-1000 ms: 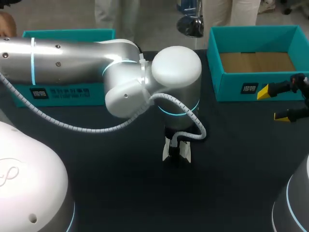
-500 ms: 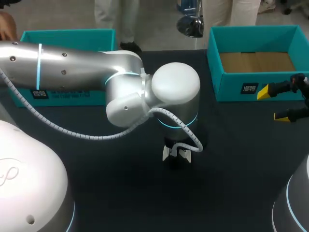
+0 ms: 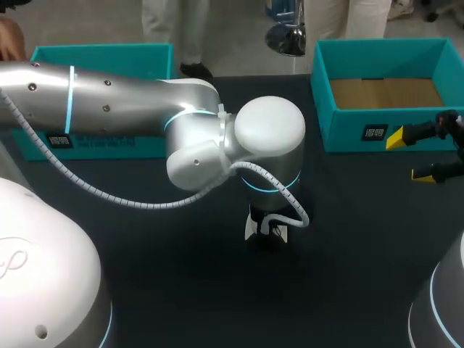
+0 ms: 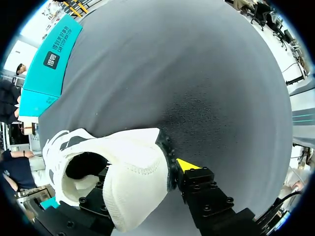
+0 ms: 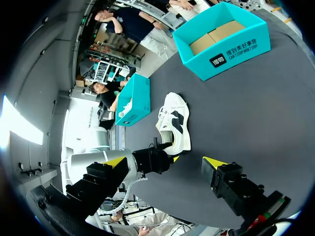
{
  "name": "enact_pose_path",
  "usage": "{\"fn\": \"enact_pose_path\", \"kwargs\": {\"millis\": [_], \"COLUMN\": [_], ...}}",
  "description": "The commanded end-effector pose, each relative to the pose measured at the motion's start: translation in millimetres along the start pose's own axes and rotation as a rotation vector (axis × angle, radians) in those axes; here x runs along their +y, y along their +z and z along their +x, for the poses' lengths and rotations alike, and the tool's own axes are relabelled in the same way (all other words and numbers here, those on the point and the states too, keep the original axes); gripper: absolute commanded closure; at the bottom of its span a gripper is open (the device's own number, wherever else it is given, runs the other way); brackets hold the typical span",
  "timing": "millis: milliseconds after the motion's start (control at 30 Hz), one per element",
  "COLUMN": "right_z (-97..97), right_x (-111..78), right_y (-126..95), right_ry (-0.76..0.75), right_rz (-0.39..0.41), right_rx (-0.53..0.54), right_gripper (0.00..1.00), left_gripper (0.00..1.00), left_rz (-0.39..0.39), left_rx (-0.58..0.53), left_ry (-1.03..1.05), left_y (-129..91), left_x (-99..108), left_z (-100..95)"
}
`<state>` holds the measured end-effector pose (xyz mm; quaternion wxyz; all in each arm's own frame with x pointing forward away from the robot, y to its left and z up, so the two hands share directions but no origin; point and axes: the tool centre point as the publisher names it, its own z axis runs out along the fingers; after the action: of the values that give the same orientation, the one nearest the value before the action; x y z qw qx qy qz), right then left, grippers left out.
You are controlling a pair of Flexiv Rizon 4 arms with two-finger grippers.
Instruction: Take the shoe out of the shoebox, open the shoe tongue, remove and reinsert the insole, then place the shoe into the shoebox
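A white sneaker with black side marks [image 5: 174,123] lies on the dark table. In the head view my left arm covers most of it, and only white bits [image 3: 251,229] show. My left gripper [image 4: 142,172] stands at the heel: one finger is inside the shoe's opening and the yellow-tipped outer finger [image 4: 186,163] presses the black heel tab, so it is shut on the heel [image 4: 135,172]. My right gripper [image 3: 410,155] hangs open and empty at the right edge, in front of the teal shoebox [image 3: 348,130], well away from the shoe.
The open shoebox [image 5: 231,46] at the back right shows a brown cardboard floor. A second teal box [image 3: 101,52] stands at the back left, partly behind my left arm. Bare dark tabletop lies between the shoe and my right gripper [image 5: 165,162].
My left gripper's fingers have closed in on the shoe's heel, and the left gripper has moved slightly down. The right arm has not moved.
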<state>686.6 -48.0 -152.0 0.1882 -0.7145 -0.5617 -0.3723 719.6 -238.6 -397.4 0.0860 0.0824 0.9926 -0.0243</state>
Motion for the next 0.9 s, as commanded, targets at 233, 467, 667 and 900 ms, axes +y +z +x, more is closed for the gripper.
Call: {"fn": "enact_pose_path", "kwargs": {"millis": [233,467,667,900], "right_z": [-0.5,-0.5,-0.5,-0.5], "right_x": [-2.2,-2.2,-2.2,-2.2], "right_y": [-0.4,-0.4,-0.4,-0.4], "right_ry": [0.001,0.001,0.001,0.001], "right_rz": [-0.003,-0.003,-0.003,-0.003], "right_rx": [-0.002,-0.002,-0.002,-0.002], "right_gripper": [0.0,0.0,0.0,0.0], "left_gripper": [0.85,1.0,1.0,1.0], "left_rz": [0.008,0.023,-0.024,-0.049], "left_rx": [0.014,0.018,0.041,0.083], "left_ry": [0.011,0.0,-0.032,-0.063], "left_y": [-5.6,-19.7,-38.7,-59.0], "left_x": [-1.0,-0.3,2.0,4.3], "left_z": [5.5,8.3,7.6,8.4]}}
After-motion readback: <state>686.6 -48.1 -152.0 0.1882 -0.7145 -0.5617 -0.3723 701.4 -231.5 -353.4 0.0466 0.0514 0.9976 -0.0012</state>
